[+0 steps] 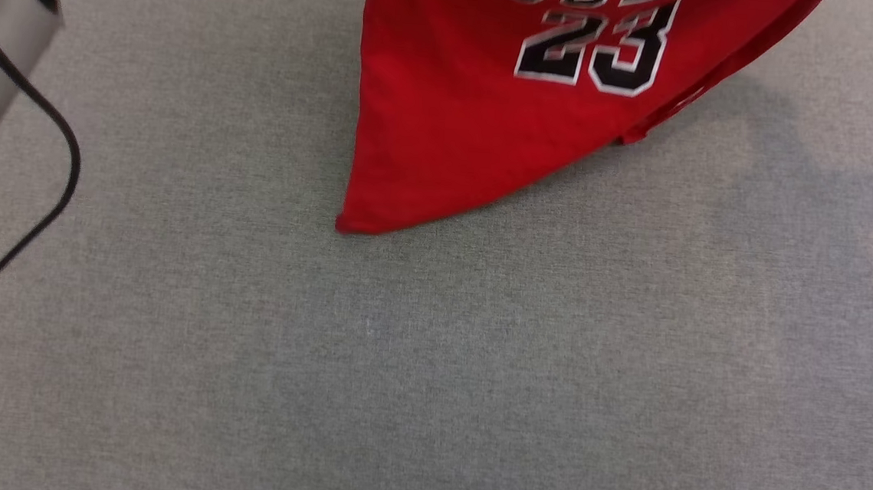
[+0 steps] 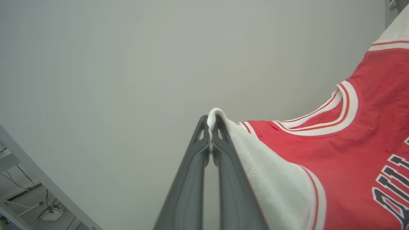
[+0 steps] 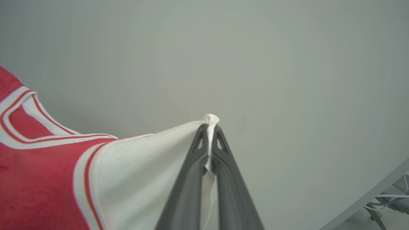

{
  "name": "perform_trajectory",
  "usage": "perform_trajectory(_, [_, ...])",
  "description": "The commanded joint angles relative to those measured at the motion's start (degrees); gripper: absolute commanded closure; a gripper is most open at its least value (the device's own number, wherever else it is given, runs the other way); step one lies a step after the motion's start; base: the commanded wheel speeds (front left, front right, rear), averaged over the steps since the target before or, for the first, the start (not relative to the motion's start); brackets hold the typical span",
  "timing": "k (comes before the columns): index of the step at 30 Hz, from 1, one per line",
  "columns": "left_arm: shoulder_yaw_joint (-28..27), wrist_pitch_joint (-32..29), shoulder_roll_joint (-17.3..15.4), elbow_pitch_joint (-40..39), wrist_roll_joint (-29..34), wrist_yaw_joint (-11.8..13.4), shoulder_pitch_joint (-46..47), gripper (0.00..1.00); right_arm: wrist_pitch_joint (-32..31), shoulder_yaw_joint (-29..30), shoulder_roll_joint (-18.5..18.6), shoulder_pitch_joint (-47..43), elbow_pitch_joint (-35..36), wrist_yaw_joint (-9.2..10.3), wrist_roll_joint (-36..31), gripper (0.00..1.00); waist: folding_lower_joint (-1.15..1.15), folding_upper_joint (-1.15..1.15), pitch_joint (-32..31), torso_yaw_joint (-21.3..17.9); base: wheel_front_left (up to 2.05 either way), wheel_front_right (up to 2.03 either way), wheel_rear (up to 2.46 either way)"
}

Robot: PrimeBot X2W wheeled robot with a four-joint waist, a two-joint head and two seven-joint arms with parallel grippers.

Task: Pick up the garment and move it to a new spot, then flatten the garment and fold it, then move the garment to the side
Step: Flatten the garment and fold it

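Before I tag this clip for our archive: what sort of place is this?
Probably a robot lab or test room, not a home: a broad grey cloth-covered table, loose cables on the floor past its edge, and a red jersey pinched by the left hand and right hand.

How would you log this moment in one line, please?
left gripper: shut on garment sleeve | right gripper: shut on other sleeve | lower corner at table

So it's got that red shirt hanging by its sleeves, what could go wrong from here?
The left tool and right tool each pinch only a small tuft of the red jersey T-shirt with white sleeves; either could slip. Its lower corner hangs in a point near the grey fabric surface and might fold under when lowered.
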State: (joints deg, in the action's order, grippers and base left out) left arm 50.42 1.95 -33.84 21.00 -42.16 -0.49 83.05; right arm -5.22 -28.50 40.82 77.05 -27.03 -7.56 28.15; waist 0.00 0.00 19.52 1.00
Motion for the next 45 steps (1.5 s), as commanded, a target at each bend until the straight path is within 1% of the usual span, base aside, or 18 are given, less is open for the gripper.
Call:
perform_trajectory(1, [-0.4,0.4,0.8,2.0,0.9,-0.8,3.5,1.00,0.3,0.3,-0.4,3.2,-1.2,0.08,-1.4,1.00,0.00,0.00,4.6,-0.8,0.00,0.00,0.00])
perform_trajectory(7, [-2.1,2.9,4.6,10.5,3.1,-2.8,16.0,1.00,1.6,0.6,-1.9,15.2,-6.8,0.08,-5.8,1.00,0.00,0.00,8.6,-1.3,0.00,0.00,0.00])
perform_trajectory(11, [-3.4,5.2,6.8,15.7,3.9,-3.7,23.9,1.00,3.3,1.1,-3.8,23.0,-11.0,0.08,-8.3,1.00,0.00,0.00,9.8,-1.9,0.00,0.00,0.00])
perform_trajectory(15, [-4.4,7.4,8.2,20.2,4.3,-4.3,29.7,1.00,5.1,0.7,-5.5,29.6,-14.7,0.08,-9.8,1.00,0.00,0.00,10.3,-2.3,0.00,0.00,0.00])
perform_trajectory(19, [-4.4,8.8,8.8,23.9,4.6,-5.1,32.8,1.00,6.9,-0.9,-6.7,34.2,-18.0,0.08,-10.5,1.00,0.00,0.00,10.8,-2.4,0.00,0.00,0.00])
perform_trajectory(23, [-4.6,10.2,8.8,26.8,3.9,-5.7,33.0,1.00,7.8,-3.3,-7.8,36.3,-20.8,0.08,-9.9,1.00,0.00,0.00,11.7,-2.4,0.00,0.00,0.00])
perform_trajectory(28, [-3.9,11.8,8.9,29.0,2.6,-6.4,27.9,1.00,10.6,-6.2,-9.9,32.1,-24.2,0.08,-6.7,1.00,0.00,0.00,12.0,-2.3,0.00,0.00,0.00])
perform_trajectory(35, [-4.1,12.9,7.8,28.9,0.0,-6.8,13.8,1.00,15.8,-10.7,-12.2,19.8,-25.7,0.08,-0.5,1.00,0.00,0.00,9.9,-2.0,0.00,0.00,0.00])
perform_trajectory(39, [-6.1,13.0,6.6,25.2,0.1,-6.6,4.4,1.00,18.0,-13.0,-12.6,11.3,-24.6,0.08,3.3,1.00,0.00,0.00,7.3,-2.0,0.00,0.00,0.00])
perform_trajectory(45, [-9.6,13.0,4.7,17.5,1.3,-4.8,-12.8,1.00,19.6,-17.0,-10.8,-3.3,-20.6,0.08,7.8,1.00,0.00,0.00,1.9,-1.7,0.00,0.00,0.00])
